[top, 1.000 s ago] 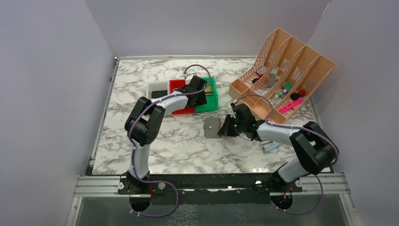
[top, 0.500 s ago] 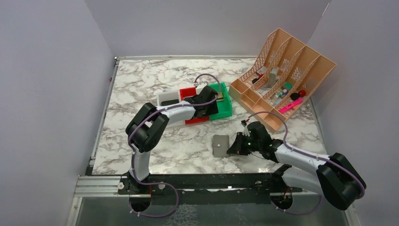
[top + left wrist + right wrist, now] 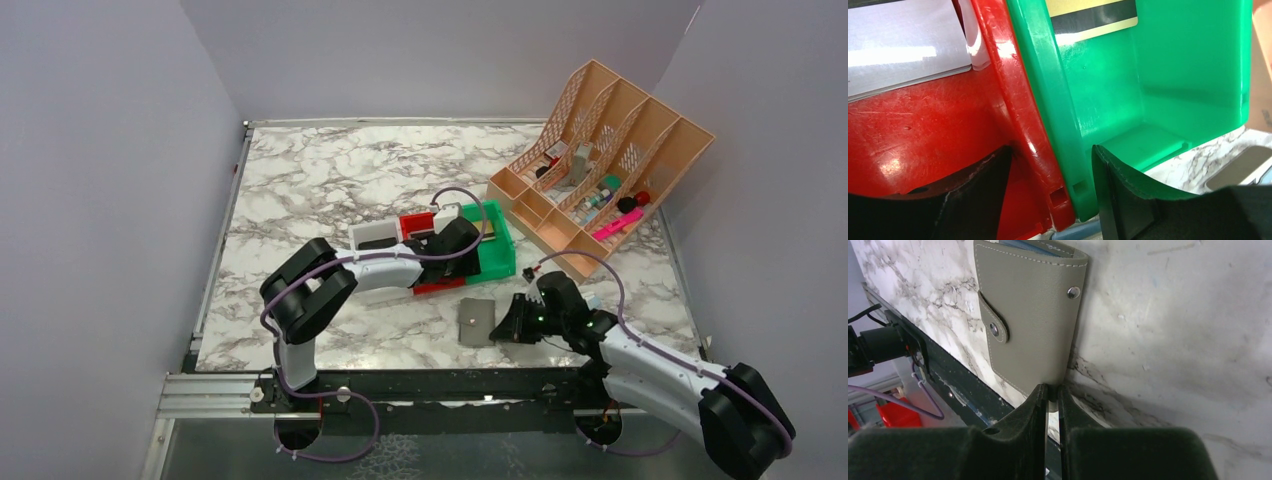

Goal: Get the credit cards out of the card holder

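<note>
The card holder (image 3: 476,322) lies closed on the marble near the front edge; it is grey, with a snap strap (image 3: 993,325). My right gripper (image 3: 515,325) is shut on its near edge (image 3: 1050,390). No credit cards show in it. A silver card (image 3: 908,45) lies in the red bin (image 3: 923,130). A gold card with a black stripe (image 3: 1093,17) lies in the green bin (image 3: 1168,85). My left gripper (image 3: 1052,150) straddles the two bins' adjoining walls, one finger in each bin, and is part open.
A white bin (image 3: 375,236) with something dark in it adjoins the red bin (image 3: 418,222) on the left. A peach slotted rack (image 3: 600,160) with small items stands at the back right. The black rail (image 3: 450,385) runs along the near edge, just below the card holder.
My left gripper has dragged the row of bins to the right and nearer. My right gripper has pulled the card holder toward the front edge.
</note>
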